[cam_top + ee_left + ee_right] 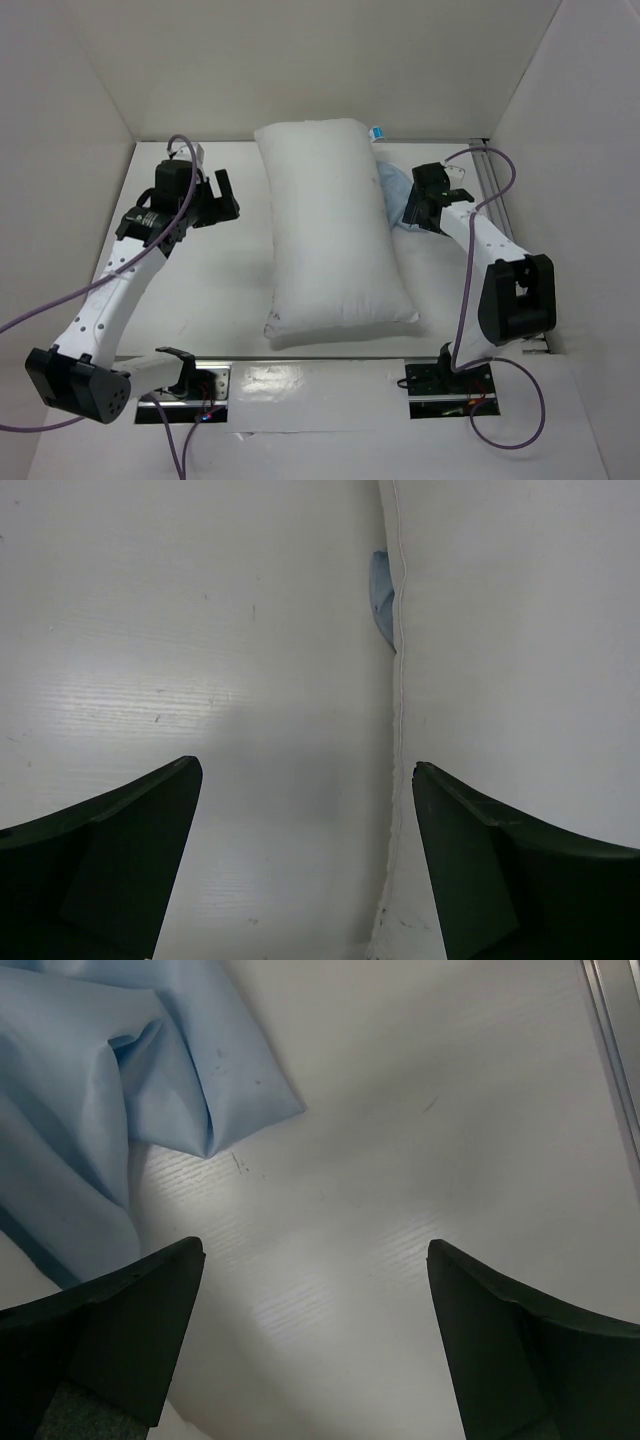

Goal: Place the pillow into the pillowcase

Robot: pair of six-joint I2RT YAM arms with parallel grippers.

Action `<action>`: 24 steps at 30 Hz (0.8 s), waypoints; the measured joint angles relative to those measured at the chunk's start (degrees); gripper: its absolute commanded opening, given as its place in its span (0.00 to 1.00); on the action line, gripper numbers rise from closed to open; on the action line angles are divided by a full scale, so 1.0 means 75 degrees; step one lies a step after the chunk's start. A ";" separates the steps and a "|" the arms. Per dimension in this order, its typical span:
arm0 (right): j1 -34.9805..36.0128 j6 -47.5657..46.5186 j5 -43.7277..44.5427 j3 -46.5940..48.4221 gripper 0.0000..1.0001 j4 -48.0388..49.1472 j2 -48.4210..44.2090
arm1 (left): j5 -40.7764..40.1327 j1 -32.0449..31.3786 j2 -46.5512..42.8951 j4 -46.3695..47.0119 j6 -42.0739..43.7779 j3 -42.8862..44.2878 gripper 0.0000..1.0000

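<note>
The white pillow (330, 235) lies lengthwise in the middle of the table, its small blue tag (378, 131) at the far end. The light blue pillowcase (392, 190) is mostly hidden under the pillow's right side; a crumpled part shows there and in the right wrist view (110, 1090). A small blue bit peeks from under the pillow's seam in the left wrist view (382, 605). My left gripper (228, 198) is open and empty, just left of the pillow (520, 650). My right gripper (412, 215) is open and empty over bare table beside the pillowcase.
White walls enclose the table on the left, back and right. A metal rail (495, 185) runs along the right side, also seen in the right wrist view (612, 1050). Purple cables loop around both arms.
</note>
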 measured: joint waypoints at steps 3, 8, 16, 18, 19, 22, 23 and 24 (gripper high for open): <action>0.0000 0.0000 -0.0073 -0.0125 1.00 0.0195 -0.0128 | 0.0041 0.0000 0.0052 -0.0035 0.0003 0.0052 1.00; 0.0000 -0.0032 -0.0338 -0.0294 1.00 0.0452 -0.0431 | 0.0195 0.0000 0.0079 -0.0087 0.0006 0.0192 1.00; 0.0000 -0.0146 -0.0906 -0.0230 1.00 0.0667 -0.0236 | 0.0364 0.0000 0.0175 -0.0061 0.0029 0.0425 1.00; -0.0003 -0.0187 -0.1113 -0.0181 1.00 0.0740 -0.0117 | 0.0446 -0.0023 0.0219 -0.0064 0.0029 0.0425 1.00; -0.0006 -0.0204 -0.1230 -0.0137 1.00 0.0778 -0.0047 | 0.0490 -0.0029 0.0254 -0.0070 0.0029 0.0428 1.00; -0.0041 -0.0233 -0.1571 0.0085 1.00 0.0886 0.0256 | 0.0644 -0.0108 0.0434 -0.0131 0.0029 0.0504 1.00; -0.0044 -0.0236 -0.1658 0.0198 1.00 0.0915 0.0393 | 0.0688 -0.0119 0.0495 -0.0152 0.0035 0.0530 1.00; -0.0055 -0.0245 -0.1719 0.0341 1.00 0.0953 0.0562 | 0.0758 -0.0134 0.0574 -0.0198 0.0038 0.0580 1.00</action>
